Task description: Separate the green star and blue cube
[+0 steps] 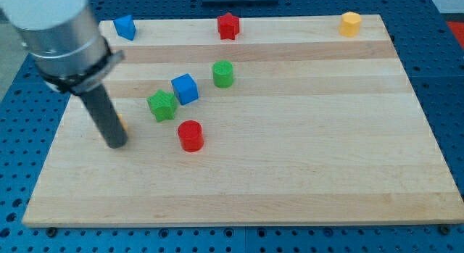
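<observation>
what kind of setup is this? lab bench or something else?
Most likely a robot lab bench. A wooden board lies on a blue perforated table, small blocks such as the green star and blue cube are scattered on it, and my tip rests left of them.

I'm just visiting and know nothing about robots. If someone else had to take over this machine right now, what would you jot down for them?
No gripper on this rig: my tip rests on the board, to the view's left of the green star and not touching it.
The green star and blue cube sit side by side, touching or nearly so, the cube up and to the right.
Done: nothing yet; they are still together.
Left: push one away from the other, minding the red cylinder just below and the green cylinder nearby.
</observation>
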You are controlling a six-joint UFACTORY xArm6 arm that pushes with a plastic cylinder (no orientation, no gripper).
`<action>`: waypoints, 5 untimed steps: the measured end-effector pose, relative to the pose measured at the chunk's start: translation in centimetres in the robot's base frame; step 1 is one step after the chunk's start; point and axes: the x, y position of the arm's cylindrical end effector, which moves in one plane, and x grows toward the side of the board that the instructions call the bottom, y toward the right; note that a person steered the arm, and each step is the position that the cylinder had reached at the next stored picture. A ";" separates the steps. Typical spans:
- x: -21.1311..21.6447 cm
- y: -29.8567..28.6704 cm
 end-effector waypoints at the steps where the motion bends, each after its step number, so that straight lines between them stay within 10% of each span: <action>1: -3.1 -2.6; 5: -2.2 -0.6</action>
